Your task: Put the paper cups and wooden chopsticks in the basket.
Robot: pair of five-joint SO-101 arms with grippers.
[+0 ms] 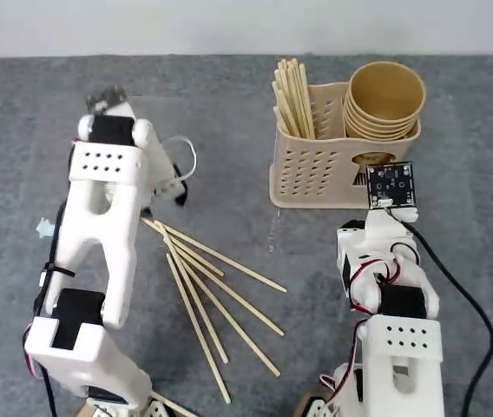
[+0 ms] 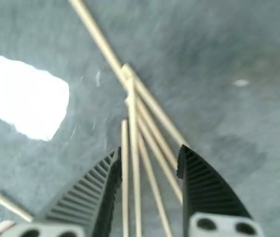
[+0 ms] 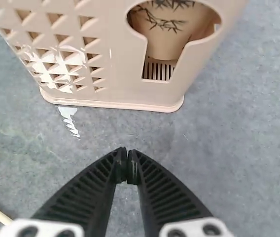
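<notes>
**Left spread, right clenched**

Your left end effector (image 2: 147,168) is spread open over the loose chopsticks (image 1: 216,291) fanned on the grey tabletop (image 1: 455,217), with several lying between its fingers. Your right end effector (image 3: 126,165) is clenched on nothing, near the basket (image 1: 312,169), which holds stacked paper cups (image 1: 385,95) and upright chopsticks (image 1: 292,95).

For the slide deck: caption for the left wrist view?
Open left end effector straddling loose wooden chopsticks on the grey table.

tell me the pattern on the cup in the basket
Dark leafy sprigs on the tan cup, best in the right wrist view.
</notes>
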